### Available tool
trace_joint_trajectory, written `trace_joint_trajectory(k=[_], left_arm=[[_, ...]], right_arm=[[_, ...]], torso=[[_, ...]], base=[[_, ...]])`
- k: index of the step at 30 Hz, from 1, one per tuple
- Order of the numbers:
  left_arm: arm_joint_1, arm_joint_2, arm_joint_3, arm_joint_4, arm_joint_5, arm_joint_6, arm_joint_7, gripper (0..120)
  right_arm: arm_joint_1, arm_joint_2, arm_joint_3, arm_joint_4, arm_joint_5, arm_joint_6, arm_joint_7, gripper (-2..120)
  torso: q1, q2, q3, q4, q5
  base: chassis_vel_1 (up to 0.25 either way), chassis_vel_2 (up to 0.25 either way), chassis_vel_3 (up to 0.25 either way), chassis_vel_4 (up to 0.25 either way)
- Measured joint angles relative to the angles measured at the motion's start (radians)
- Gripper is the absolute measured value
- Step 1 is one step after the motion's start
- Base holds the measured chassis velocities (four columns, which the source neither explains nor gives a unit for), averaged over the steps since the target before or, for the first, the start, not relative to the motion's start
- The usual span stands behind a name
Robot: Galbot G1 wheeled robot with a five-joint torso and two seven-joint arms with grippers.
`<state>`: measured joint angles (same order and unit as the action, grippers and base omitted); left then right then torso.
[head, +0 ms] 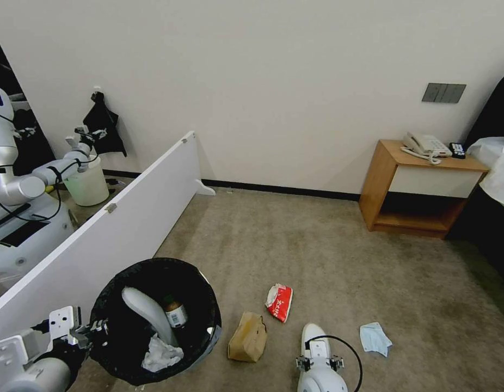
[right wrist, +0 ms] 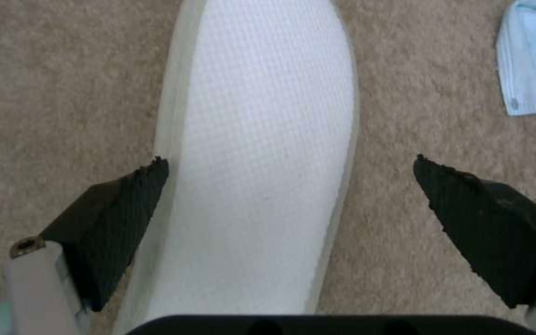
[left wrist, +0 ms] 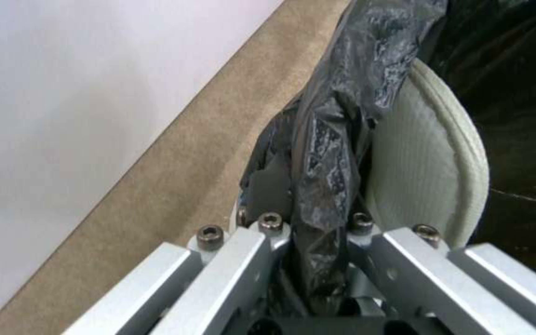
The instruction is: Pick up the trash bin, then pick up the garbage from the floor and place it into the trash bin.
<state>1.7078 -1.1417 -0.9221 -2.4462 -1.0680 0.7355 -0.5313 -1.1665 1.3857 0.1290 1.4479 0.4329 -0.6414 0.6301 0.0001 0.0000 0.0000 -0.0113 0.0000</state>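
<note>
Fingers point(right wrist: 125, 223) of the right gripper point(right wrist: 293, 214) spread wide astride a white woven slipper point(right wrist: 262, 153) lying lengthwise toward frame top on beige carpet point(right wrist: 63, 93), while the left gripper point(left wrist: 318, 251) pinches the round black-bagged trash bin's point(head: 159, 321) rim at lower left.

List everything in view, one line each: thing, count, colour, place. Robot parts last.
round black-lined trash bin: 1, near left, holding a white slipper, bottle, tissue
white slipper on the carpet: 1, between the right fingers
brown paper bag: 1, beside bin
red snack packet: 1, mid-floor
pale-blue mask: 1, right
wooden nightstand: 1, with white phone
left gripper: shut on bin rim
right gripper: open
</note>
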Motion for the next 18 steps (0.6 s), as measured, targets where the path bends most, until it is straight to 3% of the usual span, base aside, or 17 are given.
trace_joint_trajectory(k=[18], left_arm=[[-0.005,0.007,-0.009,0.006,-0.014,0.000,0.001,3]], right_arm=[[0.018,0.006,-0.032,-0.002,-0.001,-0.003,-0.003,100]], torso=[[0.000,0.000,0.000,0.0000,0.0000]], base=[[0.000,0.000,0.000,0.000]])
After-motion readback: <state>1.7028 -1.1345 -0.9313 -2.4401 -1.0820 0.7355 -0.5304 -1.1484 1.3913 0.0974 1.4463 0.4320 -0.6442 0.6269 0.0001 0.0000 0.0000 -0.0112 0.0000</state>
